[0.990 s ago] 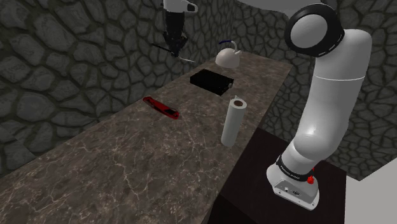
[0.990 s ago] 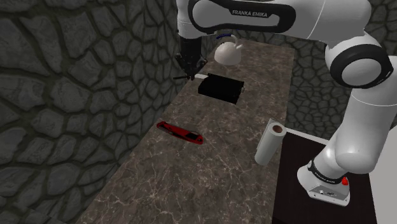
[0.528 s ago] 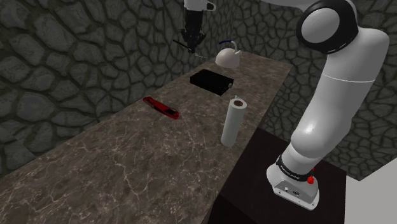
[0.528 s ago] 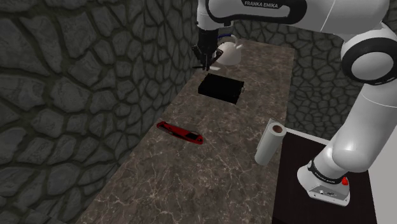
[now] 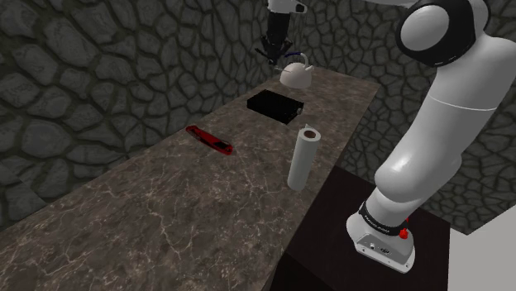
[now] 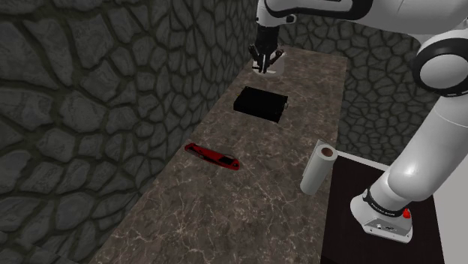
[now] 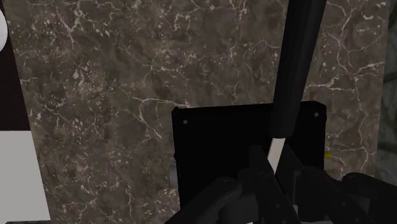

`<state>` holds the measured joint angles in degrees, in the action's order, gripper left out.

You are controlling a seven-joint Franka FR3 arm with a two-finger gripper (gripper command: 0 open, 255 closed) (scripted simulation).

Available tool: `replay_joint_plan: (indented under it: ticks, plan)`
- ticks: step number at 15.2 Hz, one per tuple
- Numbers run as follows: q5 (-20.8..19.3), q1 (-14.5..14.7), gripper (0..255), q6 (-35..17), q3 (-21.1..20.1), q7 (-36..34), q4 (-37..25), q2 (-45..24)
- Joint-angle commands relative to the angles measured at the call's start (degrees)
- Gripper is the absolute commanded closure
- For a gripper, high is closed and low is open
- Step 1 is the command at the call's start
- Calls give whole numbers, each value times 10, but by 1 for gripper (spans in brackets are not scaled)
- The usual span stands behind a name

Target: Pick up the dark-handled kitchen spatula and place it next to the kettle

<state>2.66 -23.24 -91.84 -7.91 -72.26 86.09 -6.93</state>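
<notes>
My black gripper [image 5: 275, 47] hangs above the far end of the counter, just up and to the shoulder view's left of the white kettle [image 5: 295, 77]. It is shut on the spatula, whose long dark handle [image 7: 298, 63] sticks out past the fingers in the wrist view, with a thin pale part clamped between them. In the second exterior view the gripper [image 6: 265, 58] stands in front of the kettle and hides most of it. Under my gripper [image 7: 273, 164] the wrist view shows a black box [image 7: 222, 146] on the counter.
The black box [image 5: 275, 105] lies on the dark marble counter [image 5: 165, 215] just before the kettle. A red and black tool [image 5: 208, 139] rests mid-counter near the stone wall. A paper towel roll [image 5: 303, 157] stands upright by the counter's edge near the stand.
The arm has carried the spatula toward the shoulder view's right, from over the wall-side edge to above the black box. Nothing on the counter has moved.
</notes>
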Motion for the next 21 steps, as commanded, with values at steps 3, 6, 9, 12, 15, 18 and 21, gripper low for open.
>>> replay_joint_plan:
  ticks: [3,6,9,12,15,18,21]
  plan:
    - [2,-30,255,2,23,53,2,2]
    - [2,-52,255,7,40,92,-4,-2]
    - [3,-74,255,12,57,131,-17,-12]
    - [4,-96,255,20,73,169,-37,-27]
    - [5,-118,255,30,89,206,-66,-47]
    - [8,-142,255,43,103,243,-104,-74]
    - [9,-156,255,43,110,264,-119,-90]
